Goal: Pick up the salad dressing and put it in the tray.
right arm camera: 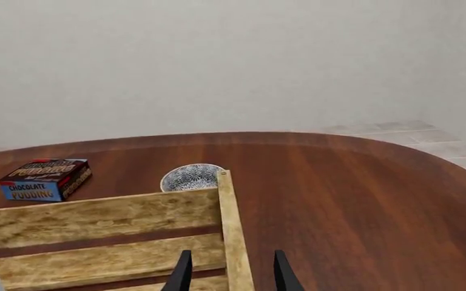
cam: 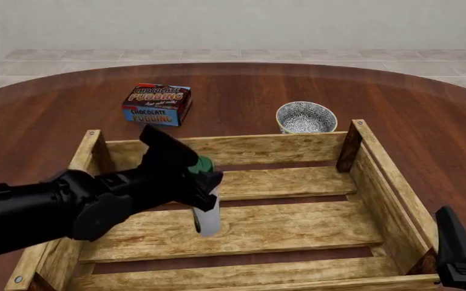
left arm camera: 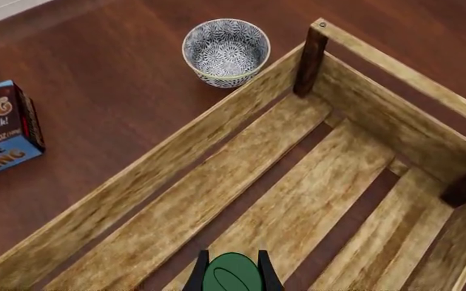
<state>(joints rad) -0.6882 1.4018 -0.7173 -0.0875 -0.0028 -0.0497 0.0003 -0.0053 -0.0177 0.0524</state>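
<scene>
- Looking down across the front view, we have the round dark-wood table (cam: 427, 115) filling most of the frame, pale floor tiles and a plain wall along the top.
- Next in size, the tray (cam: 241, 148): a light-wood crate spread over the lower middle of the front view, plank walls, darker corner posts, slatted floor with dark gaps between the planks.
- The left arm (cam: 47, 209) sweeps in from the lower left of that view, a thick black barrel crossing the crate's left wall.
- At its end we see the left gripper (cam: 199, 174), fingers pinching the salad dressing by its green top; in the left wrist view the two dark fingers (left arm camera: 195, 280) sit tight on either side of the green cap at the bottom edge.
- The salad dressing (cam: 208, 212) hangs inside the tray's outline, left of centre in the front view, white body pointing down over the slats. We cannot tell whether its base touches the floor.
- Upper left of centre, the chocolate pudding box (cam: 157, 103) lies flat on the table, well apart from the tray's far wall.
- Over at the lower right corner of the front view, the right gripper (cam: 458, 257) sits just outside the tray's right wall; the right wrist view shows its fingers spread, nothing between them.
- Smallest, the patterned bowl (cam: 306, 117) stands just beyond the tray's far wall, near its right-hand far post.
</scene>
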